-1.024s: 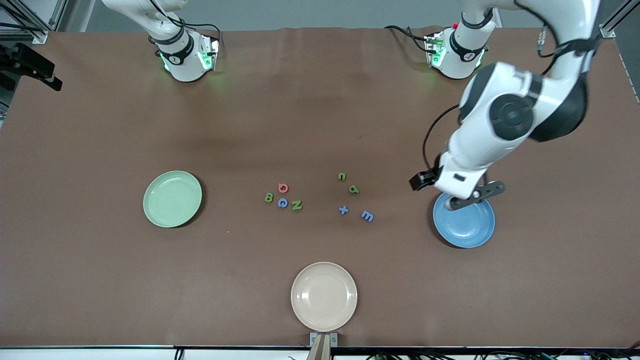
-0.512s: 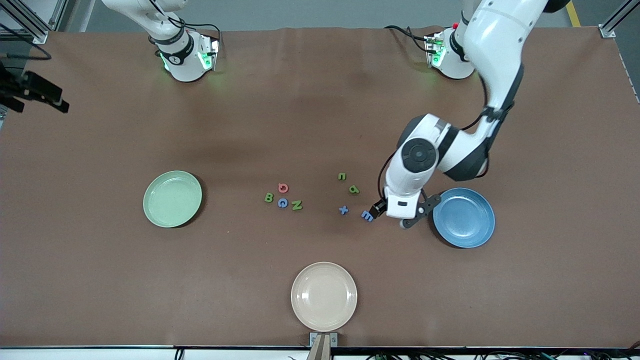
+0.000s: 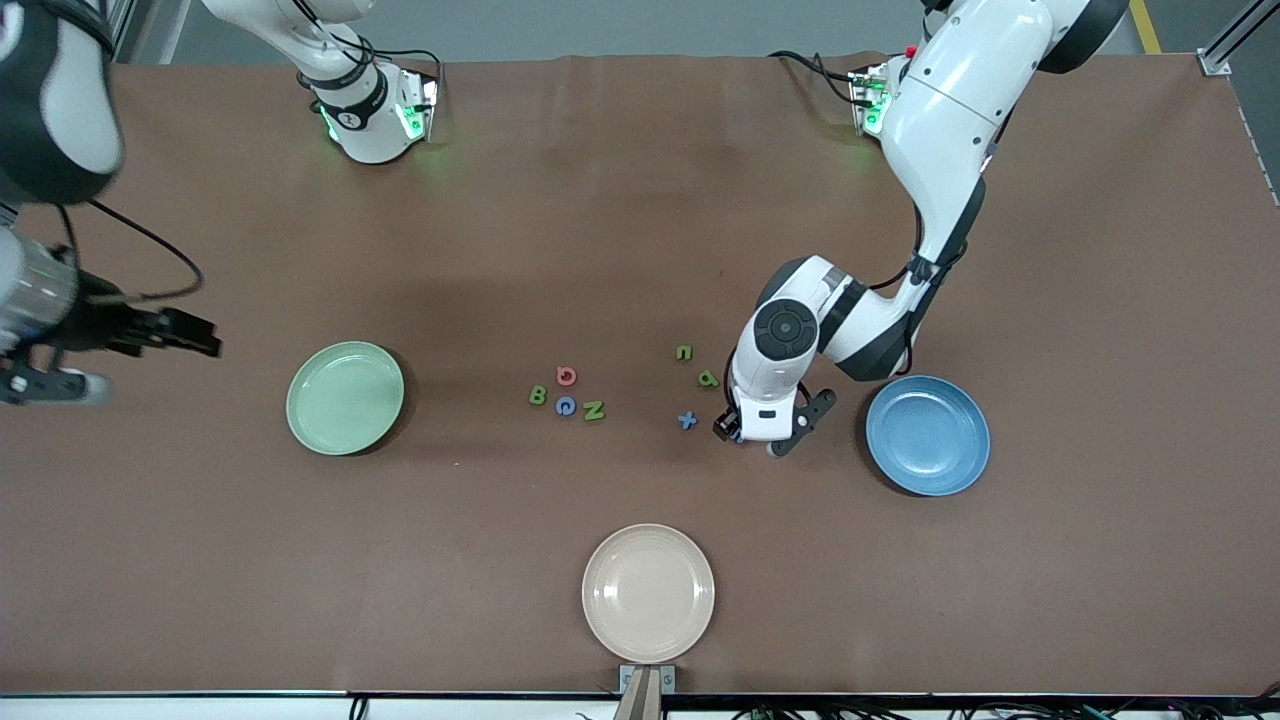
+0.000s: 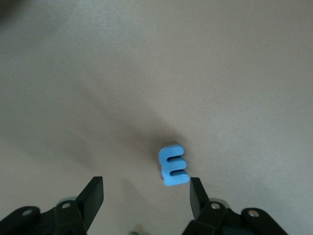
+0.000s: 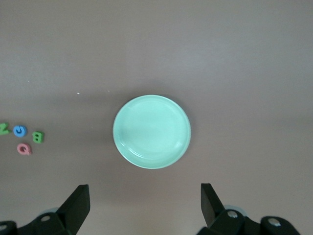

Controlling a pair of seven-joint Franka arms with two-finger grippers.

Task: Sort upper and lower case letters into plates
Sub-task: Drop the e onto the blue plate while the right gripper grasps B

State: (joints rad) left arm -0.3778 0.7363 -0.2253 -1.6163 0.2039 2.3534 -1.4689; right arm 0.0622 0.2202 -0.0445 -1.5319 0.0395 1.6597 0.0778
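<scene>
My left gripper (image 3: 755,440) is open and low over the blue letter m (image 4: 173,166), which lies flat on the table between the fingers (image 4: 146,188), close to one fingertip (image 4: 195,188). The blue plate (image 3: 928,435) is empty beside it, toward the left arm's end. The pale green plate (image 3: 345,398) is empty too. My right gripper (image 3: 45,385) is open and empty, up in the air over the table's right-arm end beside the green plate (image 5: 151,132), fingers wide (image 5: 145,193). Letters on the table: pink G (image 3: 566,376), green B (image 3: 537,396), blue G (image 3: 565,406), green N (image 3: 594,410).
Green n (image 3: 684,352), green d (image 3: 708,379) and blue x (image 3: 687,420) lie just beside the left gripper. A cream-beige plate (image 3: 648,593) sits near the table's front edge. The capital letters also show in the right wrist view, B (image 5: 37,136) among them.
The left arm has swung from over the blue plate to over the blue m and come lower. The right arm has come into view at its end of the table.
</scene>
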